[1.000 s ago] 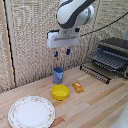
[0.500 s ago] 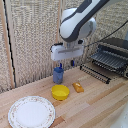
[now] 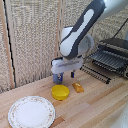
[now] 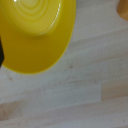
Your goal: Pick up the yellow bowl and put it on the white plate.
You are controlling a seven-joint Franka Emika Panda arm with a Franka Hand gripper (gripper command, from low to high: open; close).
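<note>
We're on the approach step: the fastener [image 3: 65, 76] is hovering just above the yellow vessel [image 3: 60, 92], which is sitting on the wooden table [image 3: 95, 107] between the white plating [image 3: 31, 111] and an orange block [image 3: 78, 87]. Nothing's gripped yet; the jaws are standing wide open. Next move, imo: we're needing to drop straight down over the rim, then close gently.
</note>
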